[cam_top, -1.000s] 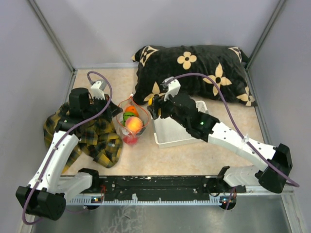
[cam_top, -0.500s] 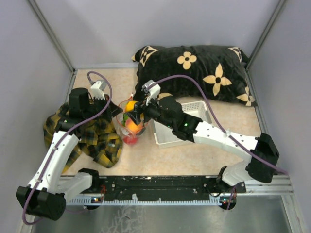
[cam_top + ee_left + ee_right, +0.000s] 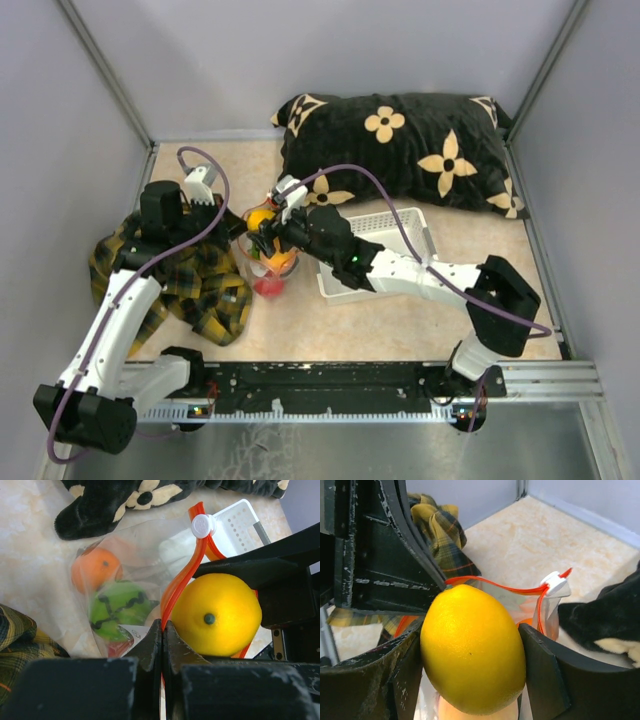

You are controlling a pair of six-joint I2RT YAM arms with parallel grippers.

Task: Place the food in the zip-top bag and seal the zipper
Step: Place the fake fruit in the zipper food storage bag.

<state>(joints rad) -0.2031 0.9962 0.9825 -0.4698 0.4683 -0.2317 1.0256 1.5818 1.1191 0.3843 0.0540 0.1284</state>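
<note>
Fig.: R pincer point(image 3: 475, 672), gripping yellow toy lemon point(image 3: 472, 645), has swung from white lattice basket point(image 3: 385, 220) (frame centre) left to mouth of clear crinkly zip-top bag point(image 3: 115, 545). L pincer point(image 3: 162, 630) clamps red-orange zipper strip point(image 3: 182, 582), mouth held open; drop-in prob. next.

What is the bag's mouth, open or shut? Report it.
Open: the zipper's two red strips stand apart, the left gripper pinching one, the right gripper holding the yellow fruit between them.

Glossy yellow fruit point(image 3: 472, 650), crinkly clear plastic bag point(image 3: 132, 542)
</note>
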